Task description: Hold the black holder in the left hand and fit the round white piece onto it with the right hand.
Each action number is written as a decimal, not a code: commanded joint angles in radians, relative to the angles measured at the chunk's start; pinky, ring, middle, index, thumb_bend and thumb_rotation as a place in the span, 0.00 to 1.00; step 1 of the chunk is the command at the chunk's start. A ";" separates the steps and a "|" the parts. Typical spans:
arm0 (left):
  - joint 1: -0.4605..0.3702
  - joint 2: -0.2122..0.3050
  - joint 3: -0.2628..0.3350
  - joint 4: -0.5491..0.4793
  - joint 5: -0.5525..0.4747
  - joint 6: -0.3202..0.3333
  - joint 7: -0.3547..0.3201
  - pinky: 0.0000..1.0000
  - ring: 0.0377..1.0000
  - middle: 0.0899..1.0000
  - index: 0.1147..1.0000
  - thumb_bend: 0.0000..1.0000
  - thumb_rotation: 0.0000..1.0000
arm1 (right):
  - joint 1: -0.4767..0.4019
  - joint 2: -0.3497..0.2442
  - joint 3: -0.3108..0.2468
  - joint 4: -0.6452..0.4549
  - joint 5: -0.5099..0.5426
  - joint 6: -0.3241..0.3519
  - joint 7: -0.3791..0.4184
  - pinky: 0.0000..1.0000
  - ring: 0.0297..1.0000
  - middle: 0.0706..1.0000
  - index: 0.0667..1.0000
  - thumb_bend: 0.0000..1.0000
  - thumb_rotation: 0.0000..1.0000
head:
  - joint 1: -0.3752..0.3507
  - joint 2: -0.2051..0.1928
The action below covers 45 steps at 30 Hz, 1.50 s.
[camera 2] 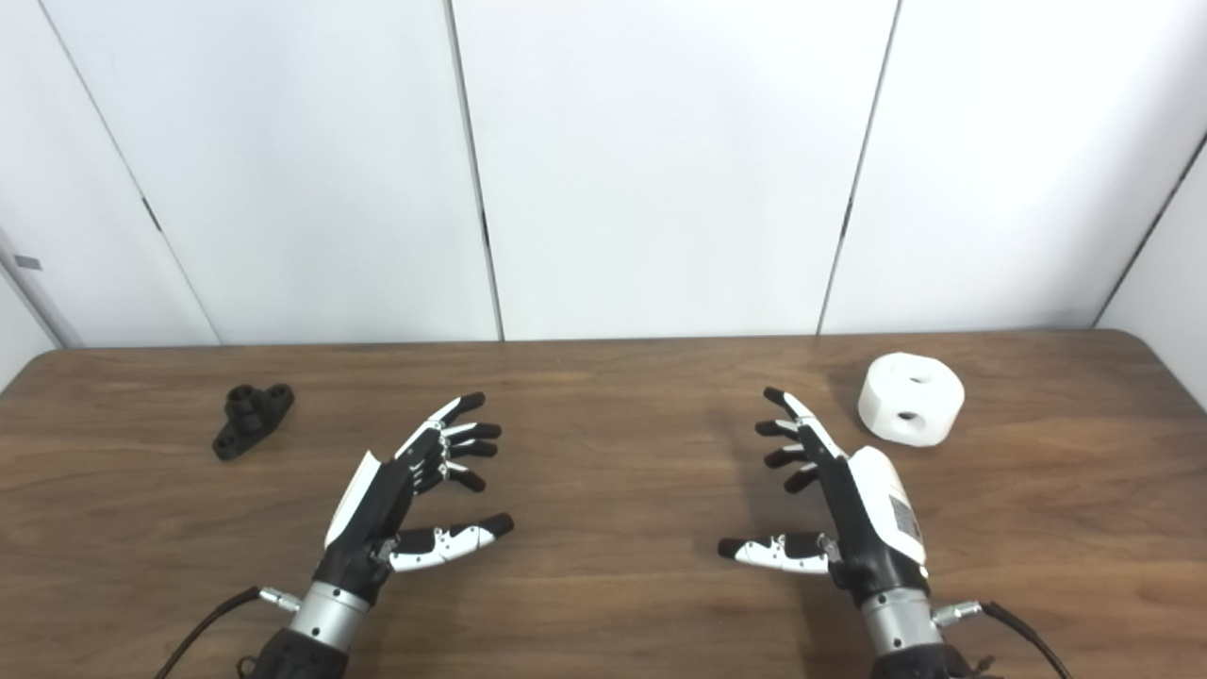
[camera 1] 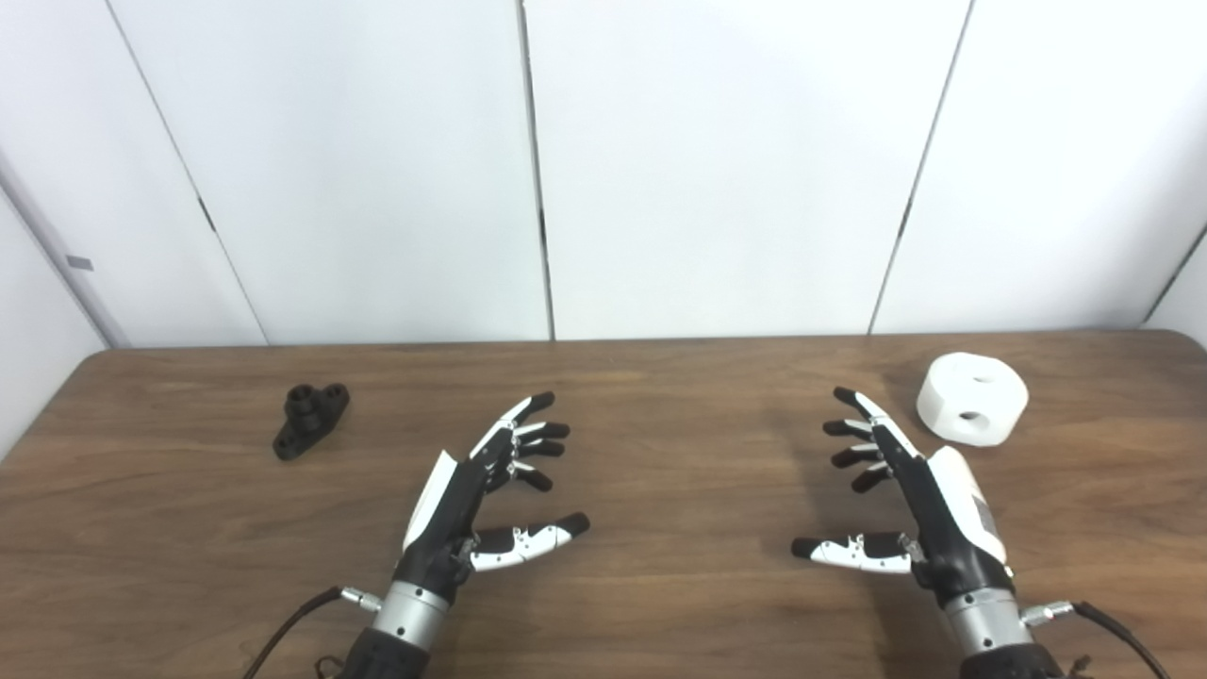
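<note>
The small black holder (camera 1: 310,419) lies on the wooden table (camera 1: 660,471) at the far left, well apart from both hands. At the far right rests the round white piece (camera 1: 972,398), a thick disc with a hole on top and one in its side. My left hand (camera 1: 490,486) hovers over the table's middle left, open, fingers spread and empty, to the right of the holder. My right hand (camera 1: 905,495) is open too, palm turned inward, with its fingertips a short way left of the white piece and not touching it.
White wall panels (camera 1: 698,160) stand right behind the table's far edge. A black cable (camera 1: 288,627) trails from the left wrist and another (camera 1: 1122,637) from the right wrist near the front edge.
</note>
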 commanded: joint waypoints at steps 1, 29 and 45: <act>0.009 0.002 -0.003 0.000 0.002 -0.031 0.008 0.58 0.75 0.78 0.90 0.71 0.02 | -0.025 -0.002 -0.005 -0.032 0.003 -0.013 -0.009 0.53 0.66 0.76 0.90 0.79 0.01 | 0.002 0.000; -0.044 -0.094 -0.054 0.141 0.104 -0.053 0.099 0.55 0.76 0.80 0.83 0.73 0.09 | -0.039 -0.070 -0.056 0.030 0.118 -0.111 0.006 0.51 0.65 0.77 0.91 0.74 0.00 | 0.490 -0.066; -0.047 -0.063 -0.020 0.045 0.117 -0.006 0.134 0.49 0.60 0.69 0.66 0.73 0.02 | -0.040 -0.077 -0.064 0.031 0.109 -0.127 0.013 0.47 0.64 0.77 0.91 0.70 0.05 | 0.496 -0.061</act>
